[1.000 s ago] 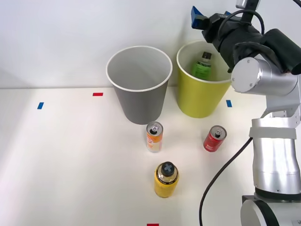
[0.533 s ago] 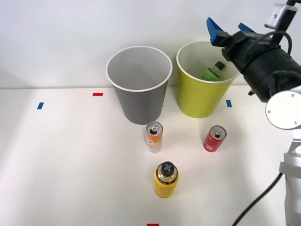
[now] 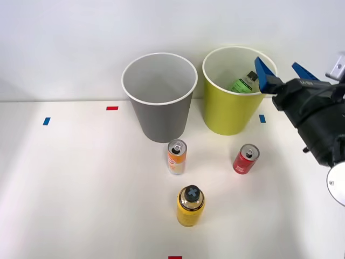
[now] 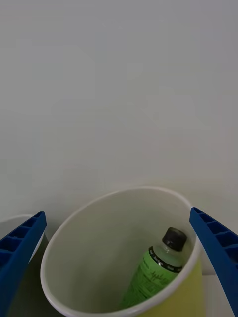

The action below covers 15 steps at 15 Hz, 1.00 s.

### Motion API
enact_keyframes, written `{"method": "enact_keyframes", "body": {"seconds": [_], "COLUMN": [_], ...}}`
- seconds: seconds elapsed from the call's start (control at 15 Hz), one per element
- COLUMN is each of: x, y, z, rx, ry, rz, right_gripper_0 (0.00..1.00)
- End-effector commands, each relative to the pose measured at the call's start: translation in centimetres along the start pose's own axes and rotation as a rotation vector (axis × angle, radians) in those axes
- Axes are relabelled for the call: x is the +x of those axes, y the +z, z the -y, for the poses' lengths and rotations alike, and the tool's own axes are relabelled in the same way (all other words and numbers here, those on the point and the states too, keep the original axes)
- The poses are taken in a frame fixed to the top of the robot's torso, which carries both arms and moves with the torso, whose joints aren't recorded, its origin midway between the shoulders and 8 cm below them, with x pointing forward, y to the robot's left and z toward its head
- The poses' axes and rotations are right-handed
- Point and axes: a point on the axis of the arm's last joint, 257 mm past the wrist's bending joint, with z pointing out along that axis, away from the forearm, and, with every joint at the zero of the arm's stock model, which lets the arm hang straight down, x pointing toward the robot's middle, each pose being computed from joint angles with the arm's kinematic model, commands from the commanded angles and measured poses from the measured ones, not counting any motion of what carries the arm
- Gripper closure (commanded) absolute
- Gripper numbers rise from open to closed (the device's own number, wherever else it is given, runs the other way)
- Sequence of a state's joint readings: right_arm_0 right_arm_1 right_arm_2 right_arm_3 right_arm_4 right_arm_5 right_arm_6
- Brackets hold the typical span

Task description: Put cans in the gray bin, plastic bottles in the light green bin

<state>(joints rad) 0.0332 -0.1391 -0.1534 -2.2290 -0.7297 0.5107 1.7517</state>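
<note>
The slim clear plastic bottle with the green label (image 3: 243, 83) now leans inside the lime-green round bin (image 3: 226, 113), the right gripper (image 3: 284, 75) has drawn back from above it with blue fingers spread and empty, and a careless sweep toward the red can (image 3: 246, 158) might topple it.

fingers (image 3: 263, 75): two, bright blue, ribbed, wedge-shaped
wrist housing (image 3: 315, 121): matte black, bulky, rounded
cable (image 3: 323, 89): thin black, running along the housing
joint cap (image 3: 338, 184): pale silver-gray, rounded
</note>
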Motion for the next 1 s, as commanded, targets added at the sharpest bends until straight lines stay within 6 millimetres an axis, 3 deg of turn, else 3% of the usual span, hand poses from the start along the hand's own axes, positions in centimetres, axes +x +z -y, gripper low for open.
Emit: {"method": "enact_keyframes", "body": {"seconds": [0.07,0.47,1.0], "x": [0.8,4.2,8.1], "y": [-3.7,-8.9,-13.9], "z": [1.3,4.4,7.7], "rx": [0.057,0.163,0.279], "ry": [-0.014,-0.002,0.007], "rz": [-0.005,-0.079,-0.167], "right_gripper_0": [0.00,0.00,0.00]}}
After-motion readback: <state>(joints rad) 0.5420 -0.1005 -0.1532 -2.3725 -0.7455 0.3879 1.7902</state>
